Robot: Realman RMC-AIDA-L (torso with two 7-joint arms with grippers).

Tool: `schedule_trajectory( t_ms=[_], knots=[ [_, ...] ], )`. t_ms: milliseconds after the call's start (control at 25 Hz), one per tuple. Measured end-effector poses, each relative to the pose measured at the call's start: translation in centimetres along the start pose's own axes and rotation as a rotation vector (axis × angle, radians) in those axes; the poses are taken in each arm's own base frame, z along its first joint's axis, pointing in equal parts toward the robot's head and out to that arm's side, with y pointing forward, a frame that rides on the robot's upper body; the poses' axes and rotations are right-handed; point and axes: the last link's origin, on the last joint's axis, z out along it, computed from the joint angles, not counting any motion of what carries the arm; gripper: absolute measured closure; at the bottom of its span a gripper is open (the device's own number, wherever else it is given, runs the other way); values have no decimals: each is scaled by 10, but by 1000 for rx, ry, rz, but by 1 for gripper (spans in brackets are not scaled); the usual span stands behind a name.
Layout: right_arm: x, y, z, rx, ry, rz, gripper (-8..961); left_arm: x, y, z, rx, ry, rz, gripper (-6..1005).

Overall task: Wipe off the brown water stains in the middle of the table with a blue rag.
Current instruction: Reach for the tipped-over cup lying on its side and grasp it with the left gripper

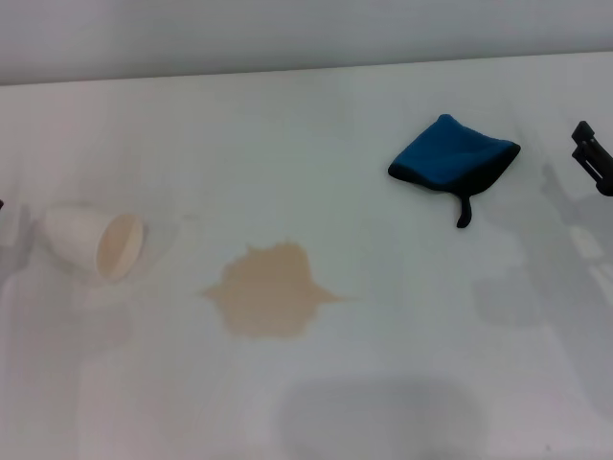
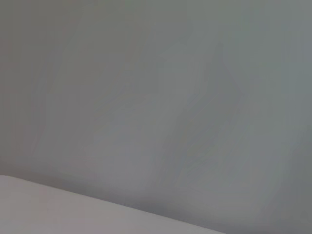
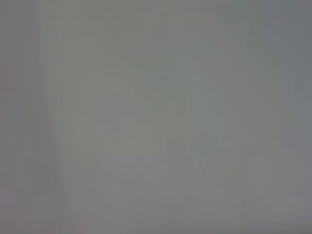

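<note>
Stain [image 1: 271, 290] is lying tan and flat mid-table [image 1: 402, 364]. Rag [image 1: 452, 156] is sitting right of and beyond the stain, well apart, strap trailing toward the stain's side. Cup [image 1: 94, 242] is lying tipped left of the stain. Right gripper [image 1: 594, 156] is hanging right of the rag, fingers unreadable.

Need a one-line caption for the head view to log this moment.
Brown water stains unwiped mid-table; blue rag lies apart, right gripper at the edge, tipped paper cup left.
</note>
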Motion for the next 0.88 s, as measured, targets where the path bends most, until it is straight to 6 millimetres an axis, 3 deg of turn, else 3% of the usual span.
schedule_trajectory(
  t_ms=[360,880],
  knots=[
    [1,-3,-3,17,2,10,82,-2,-8,-7,66,12,-59,124],
    [0,-1,-1,8,-2,129,83,-3,-1,-7,11,3,-39,131]
  ],
)
